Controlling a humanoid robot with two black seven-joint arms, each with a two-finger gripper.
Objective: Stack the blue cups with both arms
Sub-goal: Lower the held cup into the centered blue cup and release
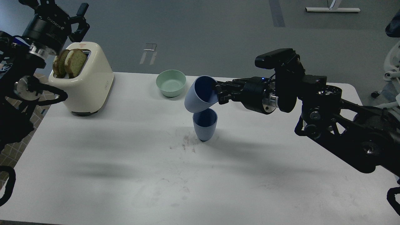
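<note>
while the right gripper (pixel 217 91) clamps the rim of one tilted blue cup (pixel 200 95), that cup hangs directly above the upright blue cup (pixel 204 124), its narrow base just at the lower cup's mouth; whether they touch i cannot tell. the upright cup stands on the white table (pixel 125 162), near its middle, with dark scuff marks on the surface just left of it. behind and left of the upright cup sits a mint-green bowl (pixel 171 82). far left of it stands a cream toaster (pixel 86 81) with two slices of bread (pixel 69 63) sticking up. above the toaster the left gripper (pixel 79 20) hovers with fingers spread, holding nothing; its wrist reads "robotiq".
</note>
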